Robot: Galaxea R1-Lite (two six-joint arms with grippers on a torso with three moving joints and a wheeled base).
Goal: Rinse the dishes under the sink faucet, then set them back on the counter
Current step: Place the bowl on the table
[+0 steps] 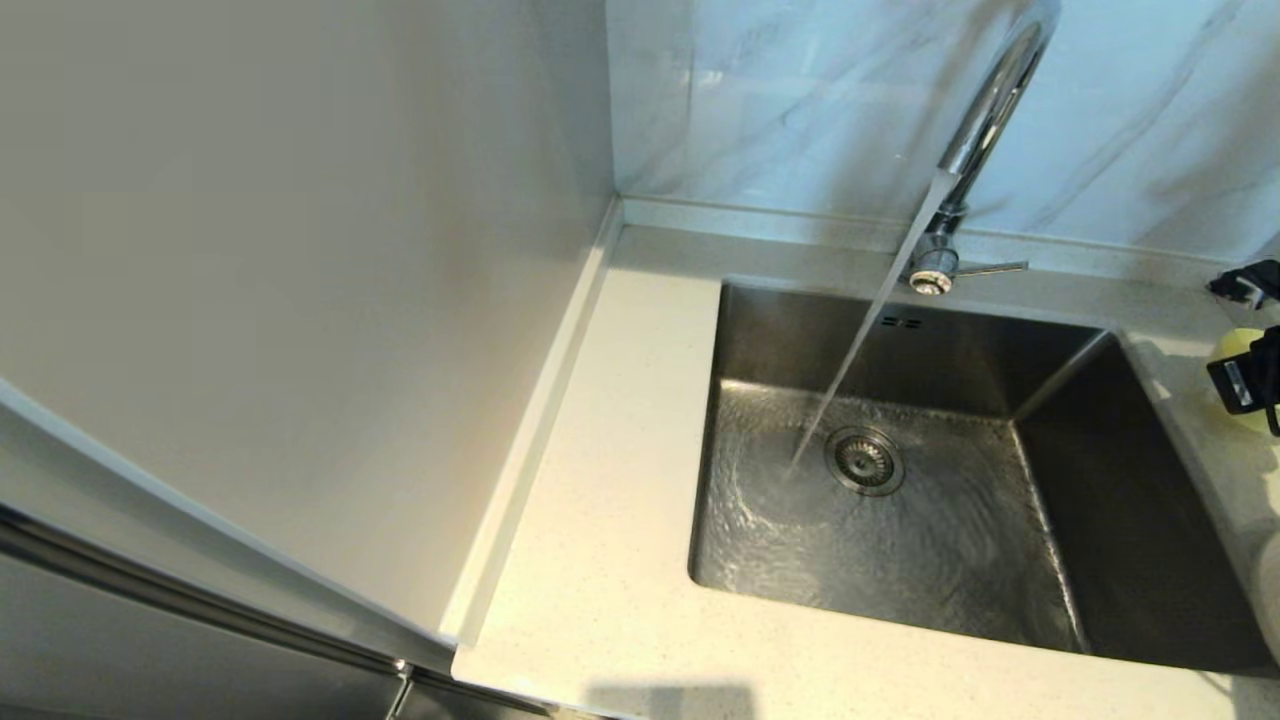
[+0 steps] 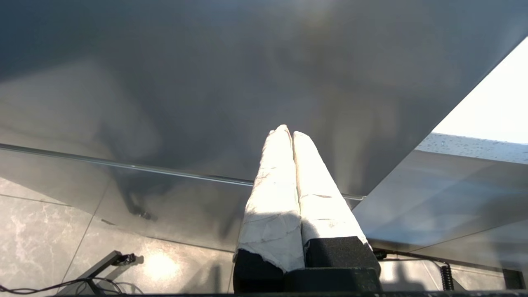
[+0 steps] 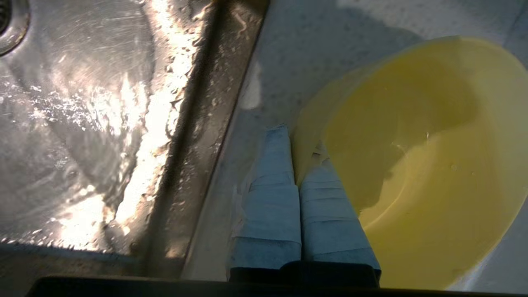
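Note:
The pale yellow bowl [image 3: 416,165] is over the counter [image 3: 288,70] just right of the sink [image 3: 82,123]. My right gripper [image 3: 299,144] is shut on the bowl's near rim, with one finger inside and one outside. In the head view the bowl [image 1: 1238,345] and right gripper [image 1: 1250,385] show only at the far right edge. Water runs from the chrome faucet [image 1: 985,110] into the sink [image 1: 1060,520] beside the drain strainer [image 1: 863,460]. The chopsticks are out of view. My left gripper [image 2: 288,132] is shut on nothing, held raised beside a grey cabinet.
The faucet lever [image 1: 995,268] points right at the tap's base. A wide strip of counter [image 1: 620,480] lies left of the sink, bounded by a tall pale side panel [image 1: 300,250]. A pale rounded shape [image 1: 1268,600], possibly the plate, shows at the right edge.

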